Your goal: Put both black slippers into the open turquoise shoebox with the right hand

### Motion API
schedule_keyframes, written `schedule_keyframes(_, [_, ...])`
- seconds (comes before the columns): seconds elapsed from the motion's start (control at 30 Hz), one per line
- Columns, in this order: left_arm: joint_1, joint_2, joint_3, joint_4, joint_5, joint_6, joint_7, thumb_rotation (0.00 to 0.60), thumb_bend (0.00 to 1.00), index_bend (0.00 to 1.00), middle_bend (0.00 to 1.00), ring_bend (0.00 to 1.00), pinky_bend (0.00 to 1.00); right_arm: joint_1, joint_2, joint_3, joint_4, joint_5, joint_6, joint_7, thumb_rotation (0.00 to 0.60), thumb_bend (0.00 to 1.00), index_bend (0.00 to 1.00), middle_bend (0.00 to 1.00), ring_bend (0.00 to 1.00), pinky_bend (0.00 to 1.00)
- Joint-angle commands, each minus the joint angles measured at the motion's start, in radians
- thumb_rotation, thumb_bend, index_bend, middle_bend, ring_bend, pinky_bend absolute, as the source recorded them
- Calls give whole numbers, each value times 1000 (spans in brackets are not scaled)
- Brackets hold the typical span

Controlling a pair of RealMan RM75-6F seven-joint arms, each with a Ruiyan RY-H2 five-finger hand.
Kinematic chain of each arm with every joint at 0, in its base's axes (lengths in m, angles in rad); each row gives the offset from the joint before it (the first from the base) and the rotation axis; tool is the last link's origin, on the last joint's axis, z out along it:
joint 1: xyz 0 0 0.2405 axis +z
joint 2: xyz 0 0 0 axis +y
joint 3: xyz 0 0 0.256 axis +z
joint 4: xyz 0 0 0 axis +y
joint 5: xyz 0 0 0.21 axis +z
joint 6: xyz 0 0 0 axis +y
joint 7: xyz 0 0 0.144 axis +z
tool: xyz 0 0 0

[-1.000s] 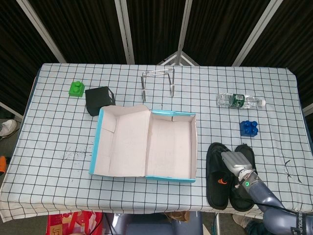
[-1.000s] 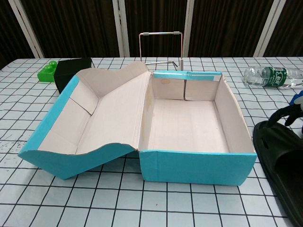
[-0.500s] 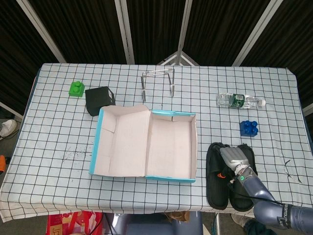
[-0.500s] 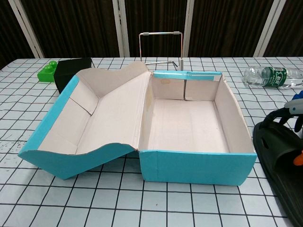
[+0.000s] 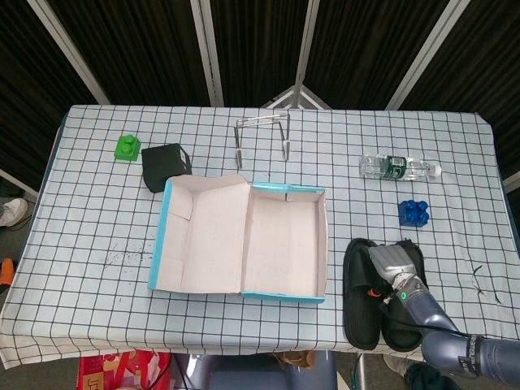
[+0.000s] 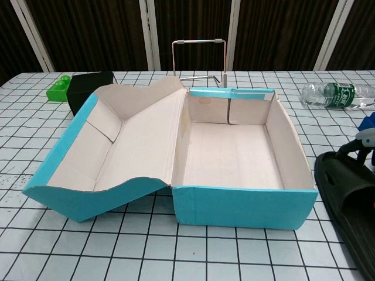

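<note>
Right hand shifted over the slippers

The right hand (image 5: pixel 392 266) slid a little up the two black slippers (image 5: pixel 362 292), away from the counter's near edge. In the chest view it (image 6: pixel 364 139) dropped lower beside the turquoise shoebox (image 6: pixel 246 206), and its orange mark went out of sight.

The right hand (image 5: pixel 393 268) lies over the two slippers (image 5: pixel 361 302), hiding one strap, so its grip cannot be told. In the chest view the right edge crops the near slipper (image 6: pixel 351 205), the hand and the bottle (image 6: pixel 334 95). The left hand is out of view.
</note>
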Motion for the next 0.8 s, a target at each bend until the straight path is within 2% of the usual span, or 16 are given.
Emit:
schedule_keyframes(0.03, [1,1,-1,0,-1,3,-2,600,643,235,65,28,97,-5,-8,3,1,-16,13,9,600,194,362,279,349,232])
schedule_keyframes(0.17, [3,2,-2,1,-2,5,-6,600,643,235,65,28,97,-26,-25,20,8,-54,49,39,600,399,458,380,452,290])
schedule_keyframes(0.27, [3,4,-3,1,-4,4,-10,600,643,235,65,29,97,-39,-31,28,8,-81,64,59,600,469,474,410,473,293])
schedule_keyframes(0.53, [5,7,-4,1,-4,7,-22,600,643,235,65,28,97,-61,-4,43,-23,-143,90,84,600,488,486,422,476,293])
schedule_keyframes(0.8, [8,11,-5,0,-4,12,-34,600,643,235,65,28,97,-37,110,58,-146,-141,107,45,600,488,486,426,480,293])
